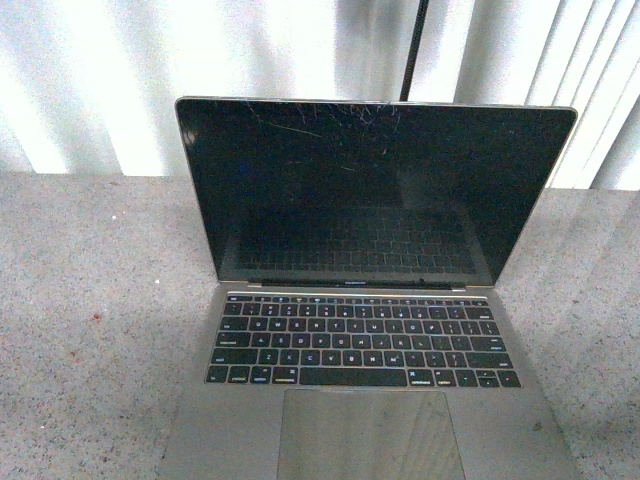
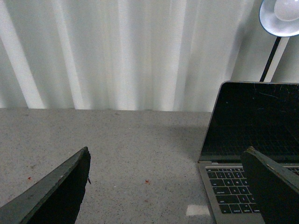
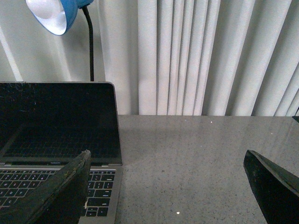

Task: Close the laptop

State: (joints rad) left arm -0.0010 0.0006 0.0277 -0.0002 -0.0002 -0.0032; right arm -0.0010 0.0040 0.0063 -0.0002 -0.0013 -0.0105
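Observation:
The laptop [image 1: 370, 300] stands open on the grey speckled table [image 1: 90, 330], its silver base toward me, black keys and large trackpad showing, and its black screen upright with scratch-like cracks near the top edge. Neither arm shows in the front view. My left gripper [image 2: 167, 186] is open over bare table beside the laptop [image 2: 247, 140], one dark finger overlapping the keyboard's corner. My right gripper [image 3: 168, 186] is open on the laptop's [image 3: 56, 126] other side, one finger in front of the keys. Nothing lies between either pair of fingers.
White pleated curtains [image 1: 100, 80] hang behind the table. A blue desk lamp [image 3: 56, 14] on a thin black stem [image 1: 413, 50] rises behind the screen. Bare tabletop spreads to both sides of the laptop.

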